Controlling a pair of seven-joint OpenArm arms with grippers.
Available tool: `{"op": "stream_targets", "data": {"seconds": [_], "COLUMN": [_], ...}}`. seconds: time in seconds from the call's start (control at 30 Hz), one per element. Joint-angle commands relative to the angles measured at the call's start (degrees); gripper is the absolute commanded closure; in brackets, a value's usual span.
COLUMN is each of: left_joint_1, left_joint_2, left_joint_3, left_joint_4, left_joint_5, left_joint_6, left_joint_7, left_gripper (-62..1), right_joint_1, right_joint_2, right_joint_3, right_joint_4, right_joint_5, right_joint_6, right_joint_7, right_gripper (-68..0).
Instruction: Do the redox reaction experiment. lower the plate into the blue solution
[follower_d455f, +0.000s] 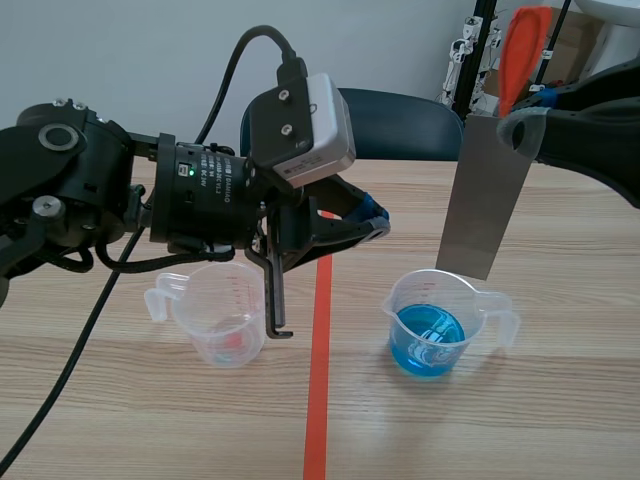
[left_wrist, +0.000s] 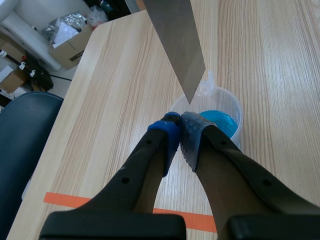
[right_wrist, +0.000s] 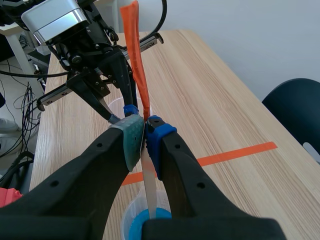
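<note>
Progress: lowering barely begun. Long grey metal plate (follower_d455f: 488, 195) gripped and lined up over the clear plastic beaker (follower_d455f: 470, 290), lower edge apparently just above the rim and dry. Left to do, judging from this: a straight descent until dipped in the blue solution (follower_d455f: 428, 340).
Plate position: hanging nearly upright, leaning slightly, over the far side of the beaker's mouth. No visible contact with rim or liquid.
Right end effector (follower_d455f: 522, 125): clenched on the plate's top end, pads pressed against both flat faces, just beneath an orange strip (follower_d455f: 520, 55) rising from the top.
Left end effector (follower_d455f: 370, 215): closed on nothing, blue and grey dotted pads touching. Held above the counter between the two beakers, pointed toward the blue one.
Plate material: thin, flat, matte sheet metal with straight edges, rigid-looking. Only a pale sliver when seen edge-on from the right wrist.
Beaker: transparent, thin-walled, round, with a side handle and pouring lip. A fair amount of bright blue liquid inside.
Second clear beaker (follower_d455f: 222, 310): same plastic, red printed scale, beside the left arm. Faint reddish tint low inside, contents unclear.
Counter (follower_d455f: 560, 420): pale, smooth wood grain, crossed by an orange-red tape line (follower_d455f: 320, 380).
</note>
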Motion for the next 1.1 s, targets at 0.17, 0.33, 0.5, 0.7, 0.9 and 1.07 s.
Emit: {"op": "stream_targets", "data": {"seconds": [0.17, 0.33, 0.5, 0.7, 0.9, 1.07], "left_joint_1": [-0.9, -0.9, -0.9, -0.9, -0.9, -0.9], "left_joint_2": [0.3, 0.3, 0.3, 0.3, 0.3, 0.3], "left_joint_3": [-0.2, -0.2, -0.2, -0.2, -0.2, -0.2], "left_joint_4": [0.3, 0.3, 0.3, 0.3, 0.3, 0.3], "left_joint_5": [-0.6, -0.6, -0.6, -0.6, -0.6, -0.6], "left_joint_6": [0.3, 0.3, 0.3, 0.3, 0.3, 0.3], "left_joint_7": [-0.8, -0.8, -0.8, -0.8, -0.8, -0.8], "left_gripper": [-2.7, -2.7, -2.7, -2.7, -2.7, -2.7], "right_joint_1": [0.7, 0.7, 0.7, 0.7, 0.7, 0.7], "right_joint_2": [0.6, 0.6, 0.6, 0.6, 0.5, 0.4], "right_joint_3": [0.9, 0.9, 0.9, 0.9, 0.9, 0.9], "right_joint_4": [0.5, 0.5, 0.5, 0.5, 0.5, 0.5], "right_joint_5": [0.9, 0.9, 1.5, 1.7, 1.7, 1.7], "right_joint_6": [0.7, 0.7, 0.7, 0.7, 0.7, 0.7], "right_joint_7": [1.5, 1.5, 1.5, 2.4, 3.4, 3.8], "right_gripper": [-0.4, -0.4, -0.4, -0.4, -0.4, -0.4]}}
